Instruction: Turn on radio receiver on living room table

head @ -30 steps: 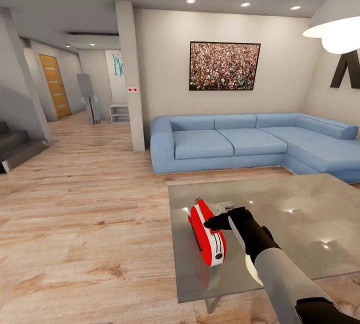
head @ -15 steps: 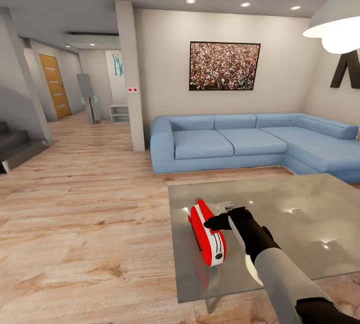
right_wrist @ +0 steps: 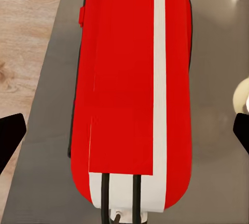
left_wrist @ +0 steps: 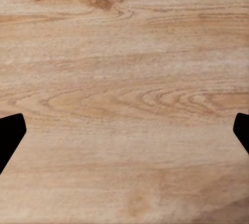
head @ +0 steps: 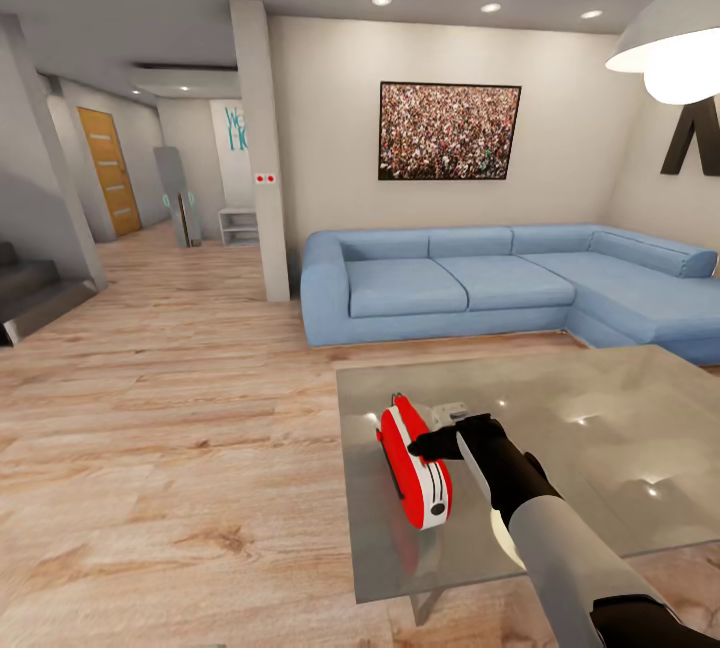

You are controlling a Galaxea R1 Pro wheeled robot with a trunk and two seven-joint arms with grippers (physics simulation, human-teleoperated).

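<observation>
Radio receiver [head: 415,468] near the table's [head: 600,468] left edge hides the spread right tool's [head: 432,443] fingertips; left tool [left_wrist: 124,130] spread above floor.

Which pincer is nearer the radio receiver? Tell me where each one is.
Right. The right pincer is at the radio receiver on the table; the left pincer hangs open over wood floor, away from it.

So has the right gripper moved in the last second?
No. The right gripper sits at the same spot against the radio and the table edge.
</observation>
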